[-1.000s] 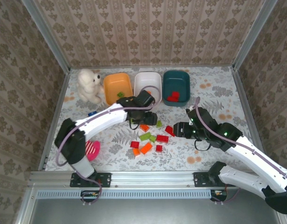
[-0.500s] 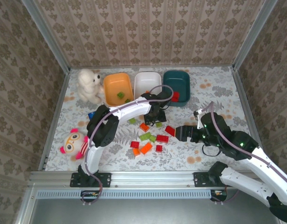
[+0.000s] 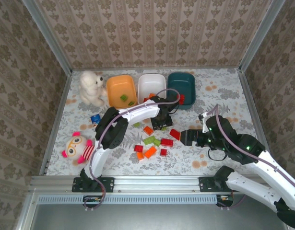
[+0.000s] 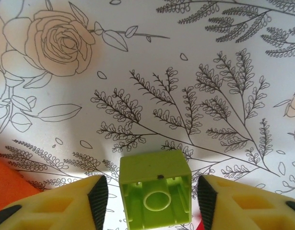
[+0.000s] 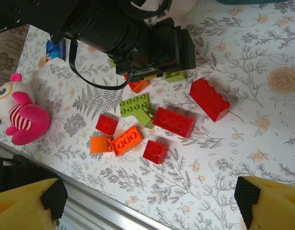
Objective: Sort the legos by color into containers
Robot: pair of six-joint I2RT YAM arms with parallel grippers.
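Three containers (image 3: 152,75) are counted; one green lego (image 4: 155,175) is flanked by the spread left gripper (image 4: 151,194); jaws of the right gripper (image 5: 149,196) are spread wide.

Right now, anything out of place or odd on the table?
One light green brick lies tipped over, hollow underside toward the wrist camera, between the open jaws of the left gripper, not touching them. Non-Lego clutter at the left: a pink striped plush, a white stuffed animal, a small blue box.
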